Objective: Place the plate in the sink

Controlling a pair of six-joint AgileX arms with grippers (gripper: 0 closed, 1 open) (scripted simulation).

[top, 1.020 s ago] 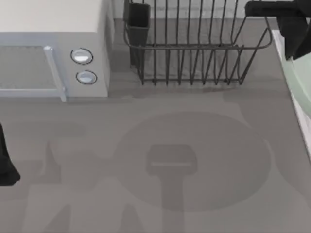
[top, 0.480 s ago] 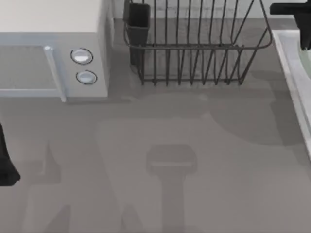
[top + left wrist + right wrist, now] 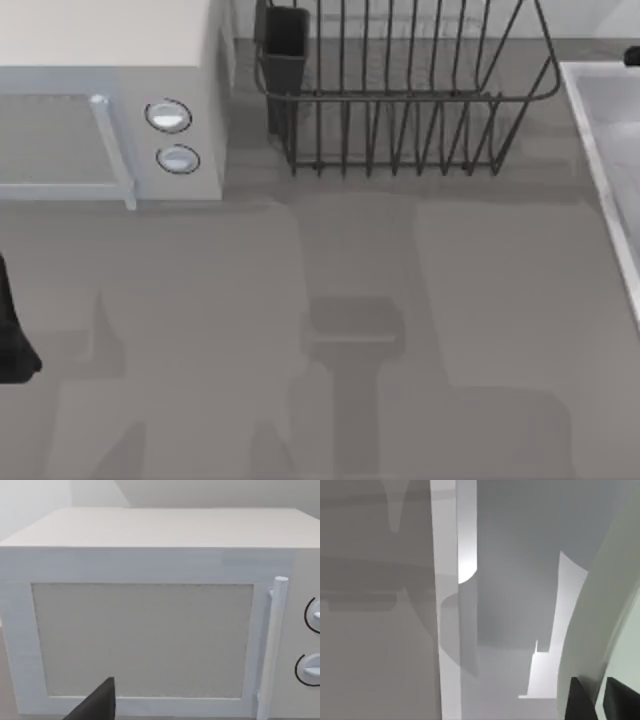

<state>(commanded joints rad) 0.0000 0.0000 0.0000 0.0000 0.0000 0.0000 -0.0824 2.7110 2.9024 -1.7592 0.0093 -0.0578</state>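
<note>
Two arms, one at work. Right gripper (image 3: 600,702): over the sink (image 3: 600,150), dark fingertips closed on the rim of the plate (image 3: 600,605), as best the close wrist view allows. Plate: pale green, held on edge above the basin's flat inside, beside its raised rim; whether it touches the floor cannot be told. Left gripper (image 3: 95,705): parked facing the microwave (image 3: 150,605), well apart from the sink; finger state not discernible. Dish rack (image 3: 400,90): just beside the sink. Remaining, by judgement: lower, release.

Centre table (image 3: 400,330): bare, you pass freely.
Far edge: microwave (image 3: 110,110) left, dish rack (image 3: 400,100) middle, sink (image 3: 605,130) right.
</note>
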